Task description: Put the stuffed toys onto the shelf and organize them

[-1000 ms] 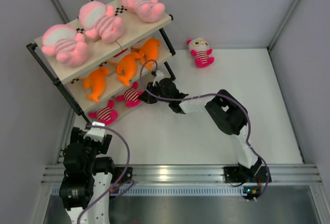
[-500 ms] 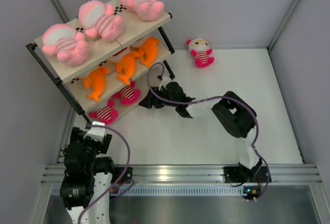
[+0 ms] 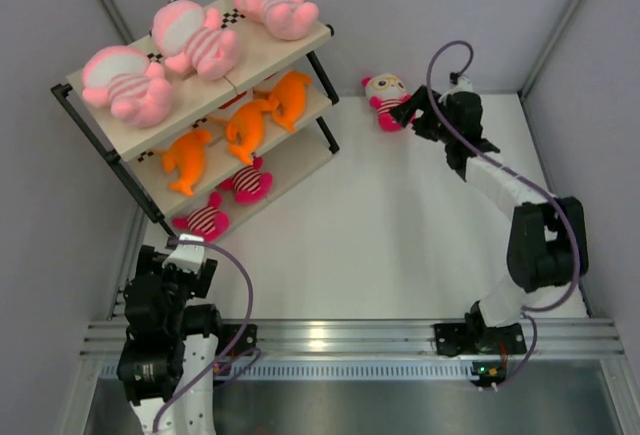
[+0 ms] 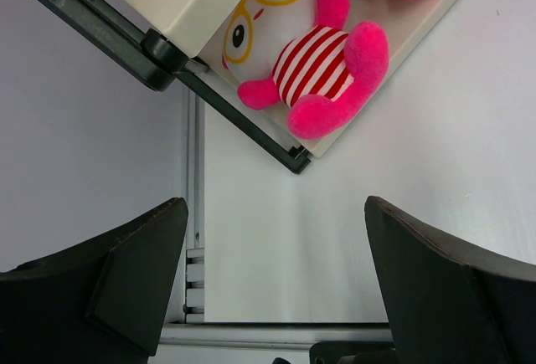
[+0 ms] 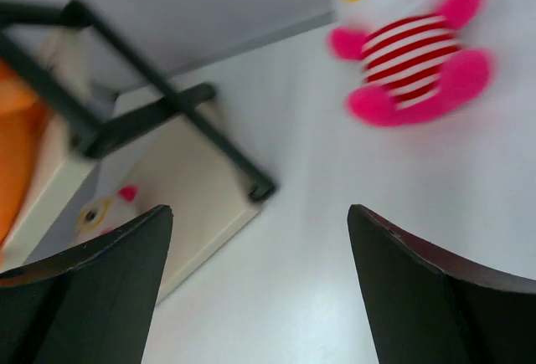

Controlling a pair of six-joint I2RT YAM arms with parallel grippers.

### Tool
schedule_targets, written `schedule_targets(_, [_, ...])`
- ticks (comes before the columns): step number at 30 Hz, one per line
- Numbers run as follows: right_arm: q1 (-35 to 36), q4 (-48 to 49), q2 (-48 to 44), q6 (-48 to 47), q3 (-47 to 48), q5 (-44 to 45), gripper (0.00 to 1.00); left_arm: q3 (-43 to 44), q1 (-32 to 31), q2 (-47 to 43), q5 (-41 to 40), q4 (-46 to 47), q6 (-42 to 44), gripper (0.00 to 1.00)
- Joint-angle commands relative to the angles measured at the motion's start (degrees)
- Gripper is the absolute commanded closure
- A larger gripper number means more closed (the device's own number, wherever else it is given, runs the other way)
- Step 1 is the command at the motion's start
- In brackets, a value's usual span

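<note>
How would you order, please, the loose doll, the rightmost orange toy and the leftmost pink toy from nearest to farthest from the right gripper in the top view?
1. The loose doll, just left of the right gripper.
2. The rightmost orange toy, on the middle tier of the shelf.
3. The leftmost pink toy, on the top tier, far left.

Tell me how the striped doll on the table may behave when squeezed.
The striped doll looks like fuzzy plush, so it would probably squash and flop. Small and stuffed, it is likely light. It lies flat on the table, so rolling seems unlikely.
</note>
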Motion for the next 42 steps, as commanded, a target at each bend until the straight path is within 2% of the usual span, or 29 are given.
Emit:
schedule_targets(1, [-7.76,-4.67,13.02,0.87,6.96,2.53,0.16,-0.4,0.82,1.27,0.78,3.39,0.59,0.07])
schedule_targets(5, [-12.43,-6.48,26.67,2.73,23.62,1.83,0.17,-0.31,1.87,2.15,1.05,3.47,0.77,0.07])
schedule_targets(7, [-13.14,-6.85,32.11,4.39,28.57,0.69,0.18,-0.49,2.22,2.5,1.31,3.47,0.94,0.07])
schedule_targets(11, [-12.7,-1.76,35.83,8.26,27.9,-0.98,0.2,-0.84,3.19,3.03,2.01,3.56,1.65,0.08])
schedule_targets(15, [-11.74,9.64,37.16,11.86,24.3,-3.01,0.22,-1.02,3.8,2.94,3.33,3.56,2.79,0.08])
schedule_targets(17, [-11.47,12.21,36.81,12.49,22.1,-1.61,0.23,-1.1,4.07,3.03,3.33,3.56,2.7,0.08])
schedule_targets(30, [-7.34,9.5,43.13,15.2,29.21,2.61,0.24,-1.89,4.86,3.03,3.77,4.61,3.32,0.08])
schedule_targets(33, [-7.25,11.51,43.49,18.54,27.29,6.74,0.35,-1.9,4.95,2.94,3.77,4.7,3.41,0.08])
schedule_targets(34, [-7.25,11.87,43.22,18.73,26.41,7.97,0.53,-1.9,4.86,2.94,3.77,4.7,3.41,0.08])
schedule_targets(36, [-7.25,12.22,42.43,16.99,26.14,7.81,0.77,-1.89,4.86,2.77,3.86,4.7,3.41,0.08])
schedule_targets(37, [-7.25,12.92,40.86,15.58,25.62,6.24,0.98,-1.81,4.86,2.68,3.86,4.7,3.49,0.08])
schedule_targets(39, [-7.17,13.89,38.14,10.5,23.87,4.04,1.0,-1.9,4.95,2.42,4.04,4.62,3.76,0.08])
schedule_targets(42, [-6.99,14.68,25.18,3.21,14.92,1.04,1.0,-2.07,4.86,1.98,4.04,4.79,3.84,0.08])
